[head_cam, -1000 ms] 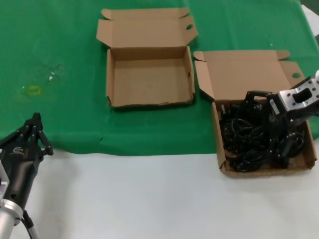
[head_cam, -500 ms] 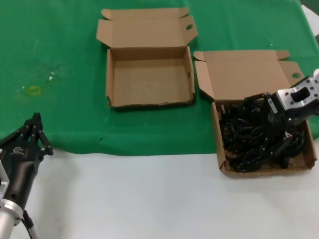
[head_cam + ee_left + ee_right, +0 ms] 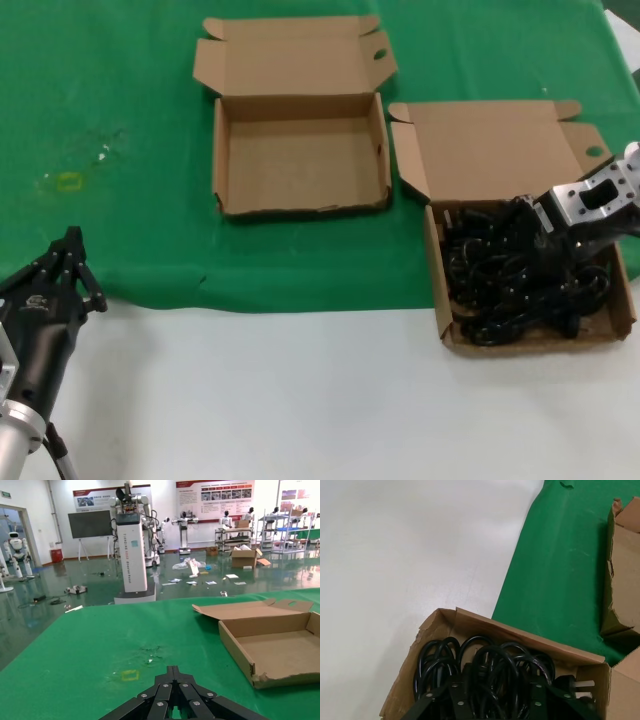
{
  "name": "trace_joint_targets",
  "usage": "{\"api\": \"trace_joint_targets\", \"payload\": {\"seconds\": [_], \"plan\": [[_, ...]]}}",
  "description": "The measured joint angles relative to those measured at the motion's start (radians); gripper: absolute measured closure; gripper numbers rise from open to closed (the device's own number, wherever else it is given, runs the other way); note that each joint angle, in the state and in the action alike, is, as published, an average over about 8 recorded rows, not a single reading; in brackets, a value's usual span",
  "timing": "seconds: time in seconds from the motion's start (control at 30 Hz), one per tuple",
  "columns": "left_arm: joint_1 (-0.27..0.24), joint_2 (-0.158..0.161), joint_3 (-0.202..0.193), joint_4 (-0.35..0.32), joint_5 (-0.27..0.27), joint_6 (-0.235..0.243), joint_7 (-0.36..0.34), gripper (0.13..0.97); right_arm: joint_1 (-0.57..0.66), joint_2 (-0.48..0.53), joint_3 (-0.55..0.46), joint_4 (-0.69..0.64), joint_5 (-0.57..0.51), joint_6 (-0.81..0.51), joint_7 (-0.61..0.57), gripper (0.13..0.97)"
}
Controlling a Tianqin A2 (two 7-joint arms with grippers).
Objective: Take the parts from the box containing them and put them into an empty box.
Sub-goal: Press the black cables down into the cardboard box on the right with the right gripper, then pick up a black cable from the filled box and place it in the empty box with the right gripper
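The parts are black looped power cords (image 3: 505, 285), piled in the right cardboard box (image 3: 445, 335). They also show in the right wrist view (image 3: 485, 665), with a plug's prongs (image 3: 585, 685) at one corner. My right gripper (image 3: 545, 250) is down in this box. Its fingers (image 3: 457, 692) are half open and closing, and several cord loops lie between them at my right gripper (image 3: 497, 685). The empty box (image 3: 300, 165) lies open to the left on the green cloth; it also shows in the left wrist view (image 3: 280, 650). My left gripper (image 3: 72, 250) is shut and empty, parked at the near left; its tip shows in the left wrist view (image 3: 173, 670).
The green cloth (image 3: 120, 120) covers the far half of the table and the white tabletop (image 3: 300, 400) the near half. Both boxes have lids folded back away from me. A yellow mark (image 3: 68, 181) is on the cloth at the left.
My right gripper has moved down deeper into the cord pile. The cords have shifted slightly. The left arm has not moved.
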Motion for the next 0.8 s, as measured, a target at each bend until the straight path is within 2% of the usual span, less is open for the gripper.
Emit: {"api": "trace_joint_targets", "payload": {"seconds": [0.17,0.3,0.57,0.8], "plan": [[0.000,0.000,0.000,0.000,0.000,0.000,0.000,0.953,-0.007,0.007,0.001,0.027,-0.003,-0.004,0.017,0.724],[0.000,0.000,0.000,0.000,0.000,0.000,0.000,0.953,-0.012,0.018,0.002,0.060,-0.005,-0.012,0.041,0.724],[0.000,0.000,0.000,0.000,0.000,0.000,0.000,0.953,-0.017,0.047,0.006,0.128,-0.007,-0.037,0.104,0.855],[0.000,0.000,0.000,0.000,0.000,0.000,0.000,0.953,-0.017,0.071,0.013,0.191,-0.002,-0.071,0.180,0.892]]}}
